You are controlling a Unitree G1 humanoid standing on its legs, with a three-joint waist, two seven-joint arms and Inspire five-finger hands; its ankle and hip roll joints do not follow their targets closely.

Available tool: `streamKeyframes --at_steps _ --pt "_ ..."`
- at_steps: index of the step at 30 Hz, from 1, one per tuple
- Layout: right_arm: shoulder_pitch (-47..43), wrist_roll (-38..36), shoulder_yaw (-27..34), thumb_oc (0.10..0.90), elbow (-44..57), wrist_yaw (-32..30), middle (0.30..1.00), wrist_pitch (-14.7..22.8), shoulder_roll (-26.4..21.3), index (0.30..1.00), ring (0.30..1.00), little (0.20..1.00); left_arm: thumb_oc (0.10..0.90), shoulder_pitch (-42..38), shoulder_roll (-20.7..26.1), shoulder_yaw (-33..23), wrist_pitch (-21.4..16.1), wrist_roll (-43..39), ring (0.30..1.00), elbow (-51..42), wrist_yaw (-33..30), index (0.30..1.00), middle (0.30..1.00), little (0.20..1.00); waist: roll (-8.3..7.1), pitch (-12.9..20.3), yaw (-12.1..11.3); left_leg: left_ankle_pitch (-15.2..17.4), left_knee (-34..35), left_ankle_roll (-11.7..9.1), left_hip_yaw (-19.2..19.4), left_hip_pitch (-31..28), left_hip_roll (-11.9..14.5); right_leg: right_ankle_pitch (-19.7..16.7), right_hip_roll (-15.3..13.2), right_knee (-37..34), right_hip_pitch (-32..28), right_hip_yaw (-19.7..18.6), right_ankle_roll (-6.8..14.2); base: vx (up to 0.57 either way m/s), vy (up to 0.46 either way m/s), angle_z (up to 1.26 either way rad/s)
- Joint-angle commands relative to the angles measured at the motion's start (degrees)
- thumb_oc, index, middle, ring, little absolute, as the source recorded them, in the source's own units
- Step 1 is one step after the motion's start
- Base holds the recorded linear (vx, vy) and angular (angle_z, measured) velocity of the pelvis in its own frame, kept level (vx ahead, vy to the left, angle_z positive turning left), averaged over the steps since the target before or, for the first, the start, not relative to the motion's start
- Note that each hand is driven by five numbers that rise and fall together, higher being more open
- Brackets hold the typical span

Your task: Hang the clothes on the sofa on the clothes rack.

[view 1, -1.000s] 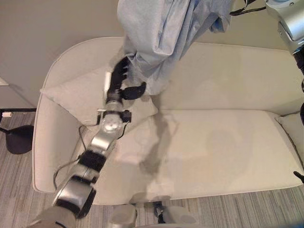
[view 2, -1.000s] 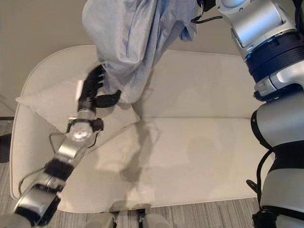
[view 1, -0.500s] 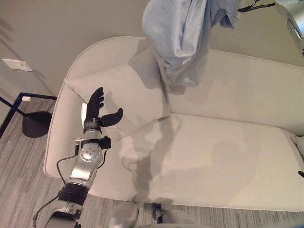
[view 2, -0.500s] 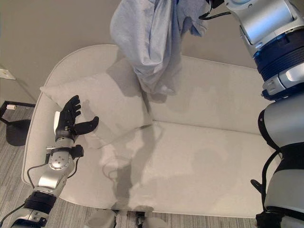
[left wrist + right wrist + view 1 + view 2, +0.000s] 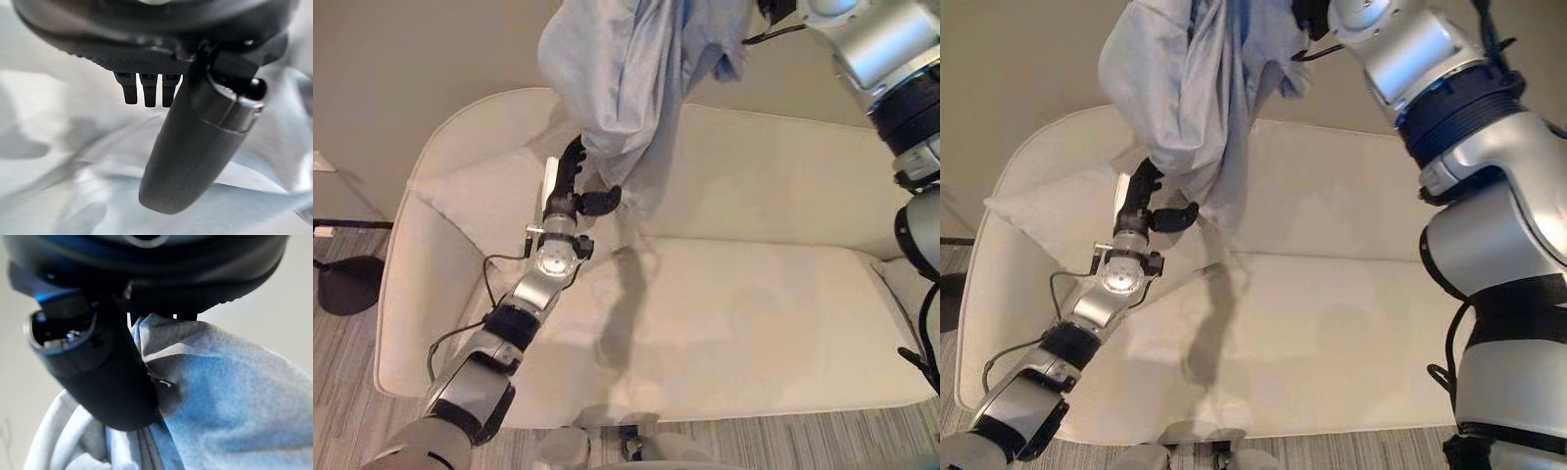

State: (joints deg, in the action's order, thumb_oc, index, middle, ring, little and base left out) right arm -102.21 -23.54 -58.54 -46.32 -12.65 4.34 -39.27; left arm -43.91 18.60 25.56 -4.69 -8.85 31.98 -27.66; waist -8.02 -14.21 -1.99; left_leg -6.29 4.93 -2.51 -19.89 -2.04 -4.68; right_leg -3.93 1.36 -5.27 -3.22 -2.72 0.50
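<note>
I am holding a pale blue shirt (image 5: 626, 88) high above a cream sofa (image 5: 773, 294), and it hangs down in a long bunched column, its long axis running top to bottom. My right hand (image 5: 105, 377) is at the top of the shirt, thumb pressed against the cloth so the fabric is pinched and carried from there. My left hand (image 5: 576, 186) is much lower, reaching up from my left side to the hem of the hanging shirt; its fingers are straight and its thumb stands out to the side, so it is spread and gripping nothing. The hem lies just above and to the right of that hand, touching or nearly touching the fingertips; I cannot tell which. So my left hand is the nearer one to the loose bottom end, and I judge the next move is to close it on that edge to spread the shirt out. A cushion (image 5: 475, 201) leans in the sofa's left corner behind my left arm. A dark round stand base (image 5: 347, 284) sits on the striped floor (image 5: 342, 392) beyond the sofa's left end. Nothing lies between my left hand and the cloth.
</note>
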Motion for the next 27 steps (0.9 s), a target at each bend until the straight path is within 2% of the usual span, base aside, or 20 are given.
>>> streamKeyframes --at_steps 1,6,7,14,20,23,24,27 --pt "-12.2 -3.8 -1.8 0.400 -7.6 -4.6 0.300 5.2 7.3 0.300 0.300 0.300 0.800 -1.5 -0.9 3.9 -4.4 3.7 0.900 4.7 -3.5 0.900 0.900 0.900 -3.06 17.8 0.8 8.2 0.1 -2.7 2.6 -1.8 7.2 -0.7 -6.5 0.3 -0.3 0.2 4.7 0.01 -0.024 -0.03" --pt "-12.1 -5.1 -1.8 0.400 -7.4 -4.9 0.300 5.9 8.5 0.300 0.300 0.300 0.800 -3.3 -3.2 6.3 -4.6 2.4 0.900 7.2 -2.7 0.900 0.900 0.900 -2.79 17.7 1.2 8.1 0.1 -2.7 2.7 -1.9 7.2 -0.6 -6.4 0.3 -0.3 -0.1 4.7 0.00 -0.010 -0.05" --pt "-12.1 -5.3 -1.7 0.400 -7.5 -5.1 0.300 5.9 8.9 0.300 0.300 0.300 0.400 -3.6 -4.0 7.1 -4.8 1.6 0.300 7.4 -2.1 0.300 0.300 0.300 -2.71 17.7 1.3 8.1 0.1 -2.7 2.7 -1.9 7.2 -0.6 -6.3 0.3 -0.3 -0.2 4.7 0.00 0.000 0.00" --pt "-12.4 -6.4 -0.7 0.400 -8.2 -6.2 0.300 5.6 8.8 0.300 0.300 0.300 0.400 -2.8 -5.9 8.6 -5.4 -3.3 0.300 8.7 0.8 0.300 0.300 0.300 -2.39 17.5 1.4 7.9 0.1 -2.8 2.4 -1.8 7.4 -0.4 -6.1 0.3 -0.4 -0.2 4.5 0.00 -0.013 0.00" --pt "-12.2 -6.8 0.0 0.400 -6.3 -6.6 0.300 5.1 5.5 0.300 0.300 0.300 0.400 1.2 -2.6 5.4 -6.0 -7.6 0.300 4.2 2.0 0.300 0.300 0.300 -1.25 16.1 0.2 6.9 0.1 -3.1 0.5 -1.6 7.4 0.9 -5.7 1.5 -0.4 0.3 3.9 -0.01 -0.052 0.06" --pt "-12.1 -6.8 0.0 0.400 -6.1 -6.2 0.300 4.8 3.4 0.300 0.300 0.300 0.400 5.4 1.8 1.2 -6.6 -8.4 0.300 -0.1 2.7 0.300 0.300 0.300 -0.50 15.2 -1.1 5.5 0.1 -4.0 -1.7 -0.5 7.1 1.5 -5.1 1.3 -0.9 1.3 3.2 -0.05 -0.088 0.19" --pt "-12.3 -7.0 0.5 0.400 -5.3 -5.7 0.300 5.2 2.0 0.300 0.300 0.300 0.400 8.5 5.3 -3.0 -7.8 -9.7 0.300 -4.0 2.3 0.300 0.300 0.300 0.07 14.1 -3.1 3.6 0.1 -4.5 -4.3 1.2 6.5 1.7 -4.8 0.9 -1.0 2.2 2.8 -0.11 -0.072 0.37" --pt "-12.1 -6.5 2.7 0.400 0.7 -5.2 0.300 6.6 -3.1 0.300 0.300 0.300 0.400 15.3 10.2 -10.8 -9.0 -8.7 0.300 -14.0 2.9 0.300 0.300 0.300 1.04 11.9 -6.0 0.7 0.1 -5.4 -7.6 5.3 4.4 2.4 -5.2 0.5 -1.2 5.8 2.6 -0.14 -0.004 0.49"
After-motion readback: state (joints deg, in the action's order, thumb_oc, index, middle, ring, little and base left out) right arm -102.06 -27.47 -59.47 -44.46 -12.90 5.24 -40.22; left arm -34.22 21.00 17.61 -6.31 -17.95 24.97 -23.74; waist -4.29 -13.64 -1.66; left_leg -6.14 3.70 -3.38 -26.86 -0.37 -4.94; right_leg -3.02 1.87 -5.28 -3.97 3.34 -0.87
